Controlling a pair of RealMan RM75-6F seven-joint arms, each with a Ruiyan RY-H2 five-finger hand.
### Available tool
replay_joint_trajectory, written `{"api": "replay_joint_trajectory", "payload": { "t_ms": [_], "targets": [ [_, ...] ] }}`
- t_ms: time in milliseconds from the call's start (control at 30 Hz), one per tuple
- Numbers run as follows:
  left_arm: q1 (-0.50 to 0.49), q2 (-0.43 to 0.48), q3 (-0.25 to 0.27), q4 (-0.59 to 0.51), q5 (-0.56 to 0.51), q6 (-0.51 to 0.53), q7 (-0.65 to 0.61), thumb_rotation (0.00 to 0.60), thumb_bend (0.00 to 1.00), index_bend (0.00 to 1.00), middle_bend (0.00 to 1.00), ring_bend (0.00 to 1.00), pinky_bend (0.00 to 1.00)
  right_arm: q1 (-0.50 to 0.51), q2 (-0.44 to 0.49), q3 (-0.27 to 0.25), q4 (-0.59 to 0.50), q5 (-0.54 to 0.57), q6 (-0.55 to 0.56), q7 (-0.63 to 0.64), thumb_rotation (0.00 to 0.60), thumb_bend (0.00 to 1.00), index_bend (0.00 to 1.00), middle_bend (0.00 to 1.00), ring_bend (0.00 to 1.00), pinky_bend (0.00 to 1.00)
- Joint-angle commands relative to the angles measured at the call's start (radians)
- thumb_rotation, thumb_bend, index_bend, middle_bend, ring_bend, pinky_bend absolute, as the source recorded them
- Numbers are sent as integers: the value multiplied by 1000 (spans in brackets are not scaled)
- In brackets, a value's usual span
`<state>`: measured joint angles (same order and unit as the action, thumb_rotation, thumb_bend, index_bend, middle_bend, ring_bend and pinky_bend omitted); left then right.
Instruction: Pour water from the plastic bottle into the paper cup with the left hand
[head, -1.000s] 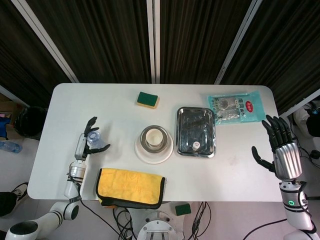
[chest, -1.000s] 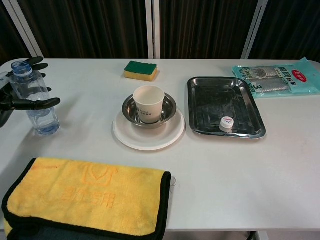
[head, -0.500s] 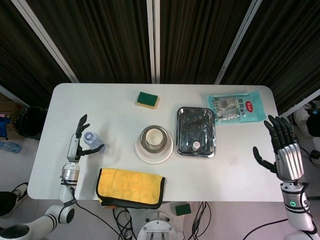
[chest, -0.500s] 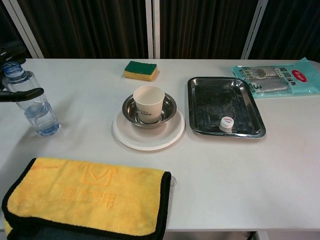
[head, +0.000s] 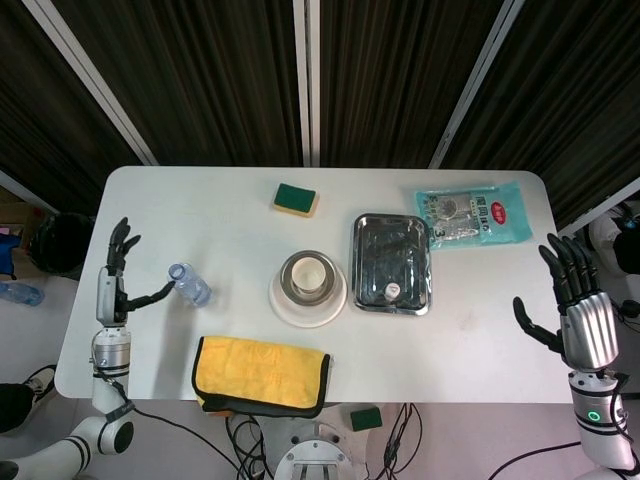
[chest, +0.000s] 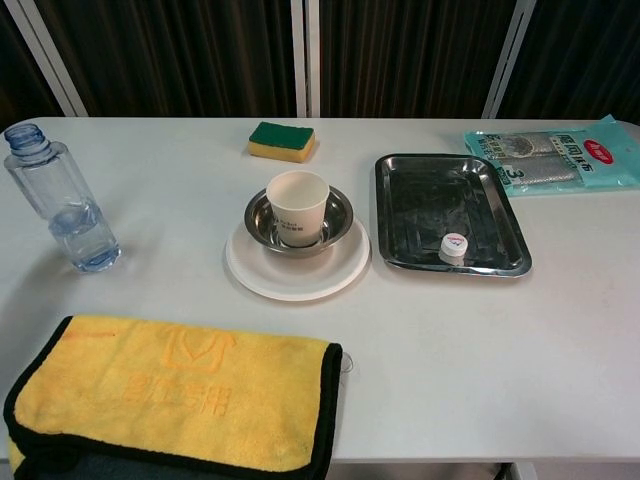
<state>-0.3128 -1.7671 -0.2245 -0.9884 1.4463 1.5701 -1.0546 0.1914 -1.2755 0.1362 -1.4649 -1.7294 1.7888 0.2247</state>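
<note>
The plastic bottle (chest: 62, 205) stands upright and uncapped at the left of the surface (chest: 560, 330), well apart from the paper cup (chest: 297, 207), which sits inside a steel bowl (chest: 338, 219) on a white plate (chest: 300, 277) near the middle. The left hand (head: 117, 283) hovers just left of the bottle, fingers spread wide, holding nothing. The right hand (head: 572, 308) hangs off the right edge, likewise spread and empty.

The bottle looks thin-walled and clear, with only a little water low down, so it is probably light and may buckle or slip under a hard squeeze; a grip round the mid-body seems safest. With no cap, tilting it early would spill. The cup is light but steadied by the bowl.

A small white cap (chest: 454, 245) lies in the metal tray (chest: 400, 200); its mark is too small to read. The yellow towel (chest: 170, 392) carries an embossed logo and characters, not legible. The teal packet (chest: 560, 152) shows a "3".
</note>
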Motion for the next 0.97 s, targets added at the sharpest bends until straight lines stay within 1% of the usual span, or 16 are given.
{"api": "replay_joint_trajectory", "payload": {
  "t_ms": [33, 67, 100, 133, 167, 200, 233, 300, 333, 400, 433, 500, 567, 700, 833, 967],
  "targets": [
    [47, 85, -7, -122, 36, 100, 34, 600, 0, 0, 0, 0, 131, -6, 0, -5, 9, 10, -6, 4, 600, 391, 0, 0, 0, 0],
    [57, 114, -6, -153, 46, 120, 74, 597, 0, 0, 0, 0, 130, -11, 0, -9, 16, 19, -12, 6, 600, 391, 0, 0, 0, 0],
    [65, 141, -1, -175, 58, 135, 117, 563, 0, 0, 0, 0, 130, -15, 2, -14, 22, 26, -20, 6, 600, 390, 0, 0, 0, 0],
    [73, 169, 7, -200, 71, 144, 158, 486, 0, 3, 0, 0, 130, -20, 4, -19, 27, 35, -28, 4, 600, 389, 0, 0, 0, 0],
    [87, 216, 20, -225, 86, 156, 241, 411, 0, 24, 0, 0, 130, -28, 9, -26, 34, 48, -40, -2, 600, 388, 0, 0, 0, 0],
    [98, 249, 30, -252, 94, 161, 303, 322, 1, 70, 0, 0, 131, -35, 16, -33, 37, 61, -52, -10, 600, 385, 0, 0, 0, 0],
    [111, 286, 41, -270, 108, 174, 384, 278, 5, 124, 0, 0, 132, -42, 23, -39, 39, 75, -65, -19, 600, 384, 0, 0, 0, 0],
    [144, 358, 65, -300, 139, 210, 573, 257, 10, 181, 11, 12, 150, -57, 47, -54, 45, 110, -104, -54, 600, 379, 0, 0, 0, 0],
    [161, 387, 82, -306, 149, 219, 657, 247, 10, 183, 24, 23, 165, -64, 59, -60, 48, 128, -124, -87, 600, 373, 0, 0, 0, 0],
    [196, 446, 128, -337, 174, 219, 804, 184, 8, 175, 50, 43, 196, -80, 89, -80, 50, 170, -179, -207, 600, 364, 0, 0, 0, 0],
    [219, 481, 162, -344, 187, 209, 913, 134, 8, 172, 52, 43, 200, -87, 100, -90, 52, 191, -204, -285, 600, 360, 0, 0, 0, 0],
    [241, 512, 202, -360, 209, 193, 1043, 81, 8, 174, 62, 42, 199, -98, 108, -104, 49, 218, -237, -374, 600, 355, 0, 0, 0, 0],
    [260, 534, 254, -383, 225, 151, 1133, 70, 8, 172, 71, 42, 194, -108, 108, -113, 44, 242, -262, -397, 600, 353, 0, 0, 0, 0],
    [281, 563, 313, -443, 198, 56, 1195, 75, 9, 126, 65, 29, 174, -120, 94, -114, 67, 254, -271, -365, 600, 350, 0, 0, 0, 0],
    [292, 572, 329, -467, 177, 16, 1220, 75, 9, 69, 42, 18, 163, -125, 86, -117, 78, 249, -276, -348, 600, 346, 0, 0, 0, 0],
    [306, 551, 313, -447, 171, 39, 1192, 62, 9, 17, 19, 12, 159, -125, 85, -115, 80, 244, -283, -319, 600, 345, 0, 0, 0, 0]
  ]
}}
